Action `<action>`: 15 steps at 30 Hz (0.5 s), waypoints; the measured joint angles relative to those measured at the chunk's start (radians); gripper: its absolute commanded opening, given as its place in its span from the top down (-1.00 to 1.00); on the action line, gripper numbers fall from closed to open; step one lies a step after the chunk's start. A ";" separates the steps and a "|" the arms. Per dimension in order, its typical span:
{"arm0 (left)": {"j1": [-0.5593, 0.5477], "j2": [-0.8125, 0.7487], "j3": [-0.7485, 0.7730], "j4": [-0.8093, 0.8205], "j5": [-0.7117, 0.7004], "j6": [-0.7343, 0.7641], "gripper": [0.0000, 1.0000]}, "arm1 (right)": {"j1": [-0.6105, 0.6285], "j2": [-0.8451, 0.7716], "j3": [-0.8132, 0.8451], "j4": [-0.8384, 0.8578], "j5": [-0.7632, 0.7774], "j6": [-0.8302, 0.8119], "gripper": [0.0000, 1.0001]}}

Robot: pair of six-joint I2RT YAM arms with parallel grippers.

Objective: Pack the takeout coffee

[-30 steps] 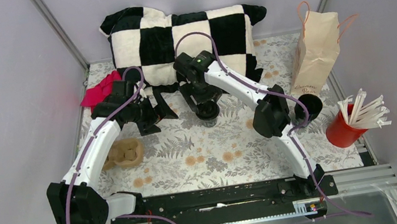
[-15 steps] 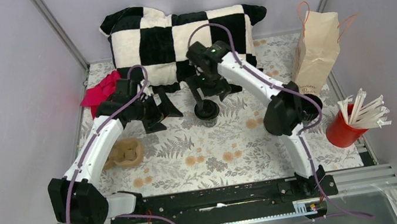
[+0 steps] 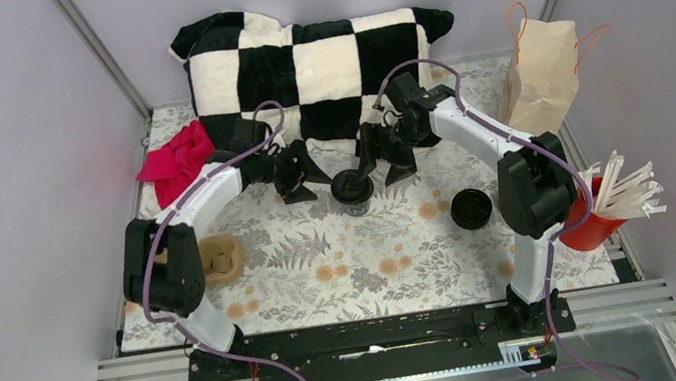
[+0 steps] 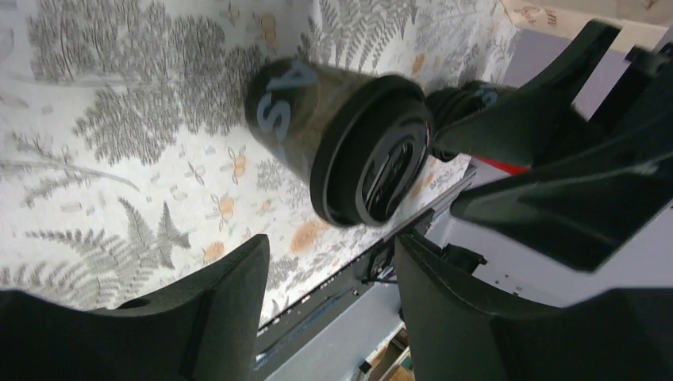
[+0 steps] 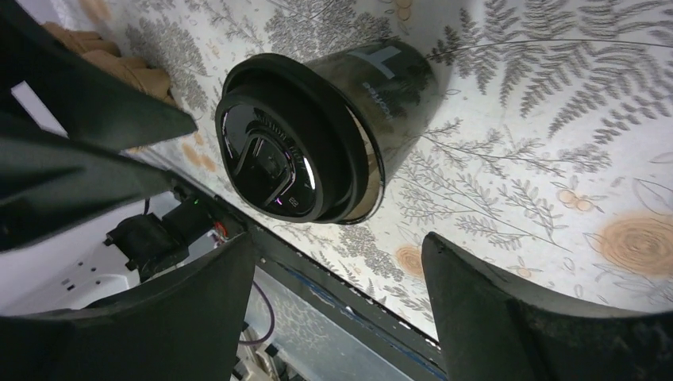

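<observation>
One takeout coffee cup [image 3: 352, 188], black with a black sip lid, stands upright on the floral cloth between my two grippers. In the left wrist view that cup [image 4: 341, 143] lies just beyond my open left gripper [image 4: 329, 246], with nothing between the fingers. My left gripper [image 3: 310, 179] is close on its left and my right gripper [image 3: 381, 170] close on its right. The right gripper [image 5: 337, 242] is open too, and the cup [image 5: 317, 131] stands ahead of its empty fingers. A second black cup [image 3: 471, 208] stands alone further right.
A brown pulp carrier [image 3: 218, 259] lies at the left beside the left arm. A checkered pillow [image 3: 316, 67] and a red cloth [image 3: 176, 159] are at the back. A paper bag [image 3: 541, 84] stands back right, with a red cup of straws [image 3: 589, 219] near the right edge.
The right gripper has left the top of the middle cup and swung to its right side. The left gripper has moved right to the cup, its jaws narrower. The second cup is now uncovered.
</observation>
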 measured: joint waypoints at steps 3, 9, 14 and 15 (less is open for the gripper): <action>0.000 0.059 0.055 0.000 -0.008 0.012 -0.16 | 0.001 0.000 -0.042 0.055 -0.027 0.021 -0.50; -0.011 0.112 0.136 0.006 -0.009 0.036 -0.18 | 0.001 0.000 -0.078 0.130 -0.055 0.055 -0.49; -0.043 0.161 0.164 -0.002 -0.013 0.052 -0.17 | 0.000 0.000 -0.097 0.161 -0.064 0.067 -0.49; -0.050 0.174 0.171 -0.004 -0.015 0.056 -0.17 | 0.001 0.000 -0.099 0.165 -0.065 0.069 -0.49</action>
